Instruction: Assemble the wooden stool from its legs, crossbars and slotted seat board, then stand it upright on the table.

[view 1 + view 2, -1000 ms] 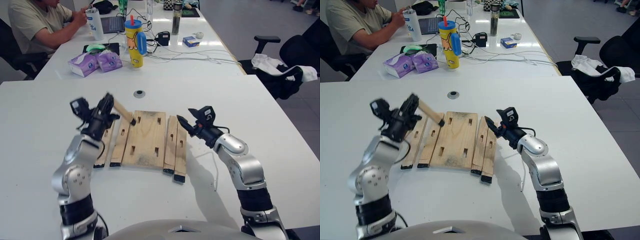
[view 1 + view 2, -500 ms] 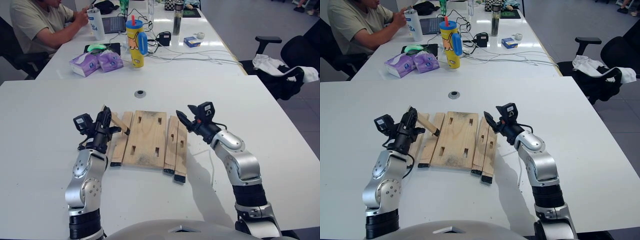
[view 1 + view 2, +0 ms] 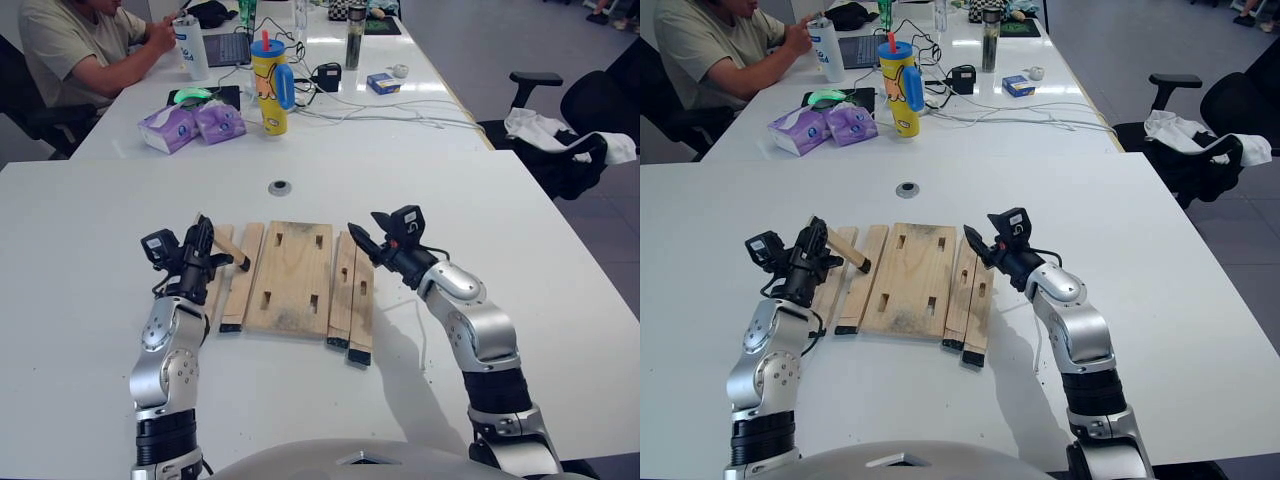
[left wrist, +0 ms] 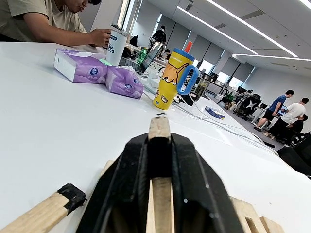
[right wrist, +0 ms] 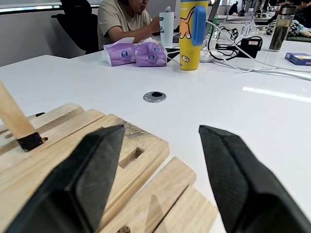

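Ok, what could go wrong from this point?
1. The left hand holds the stick tilted, its black tip low over the left planks; it may knock them askew.
2. The right hand hangs open, low over the right planks beside the seat board; a downward move could shove them.

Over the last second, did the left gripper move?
Yes. The left gripper, shut on a wooden stick, has come down lower over the left planks, beside the seat board.

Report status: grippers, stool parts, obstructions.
Left gripper shut on black-tipped stick. Right gripper open above planks beside seat board. Nothing assembled, no obstruction seen.
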